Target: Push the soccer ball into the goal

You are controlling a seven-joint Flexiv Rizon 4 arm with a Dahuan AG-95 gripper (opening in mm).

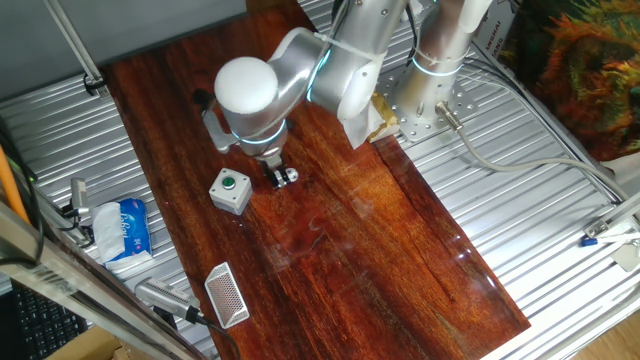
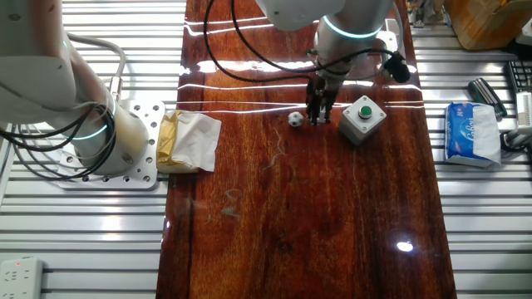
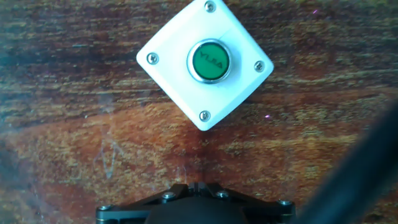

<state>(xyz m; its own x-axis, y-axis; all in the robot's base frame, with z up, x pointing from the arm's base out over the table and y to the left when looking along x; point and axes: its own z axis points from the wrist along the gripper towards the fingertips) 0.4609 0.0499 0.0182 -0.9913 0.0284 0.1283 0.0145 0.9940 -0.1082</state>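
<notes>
The soccer ball (image 1: 291, 176) (image 2: 295, 119) is a tiny white ball with black patches lying on the dark wooden board. My gripper (image 1: 274, 180) (image 2: 318, 120) points straight down with its tips at the board, right beside the ball, between it and the button box. Its fingers (image 3: 199, 187) are shut together with nothing between them. The goal (image 1: 227, 295), a small white frame with mesh, lies at the near end of the board in one fixed view, well away from the ball. The hand view shows no ball.
A grey box with a green button (image 1: 230, 190) (image 2: 362, 117) (image 3: 205, 62) sits close to the gripper on the side away from the ball. A blue tissue pack (image 1: 125, 228) (image 2: 472, 133) lies off the board. A yellow-and-white cloth (image 2: 188, 141) lies by the arm's base.
</notes>
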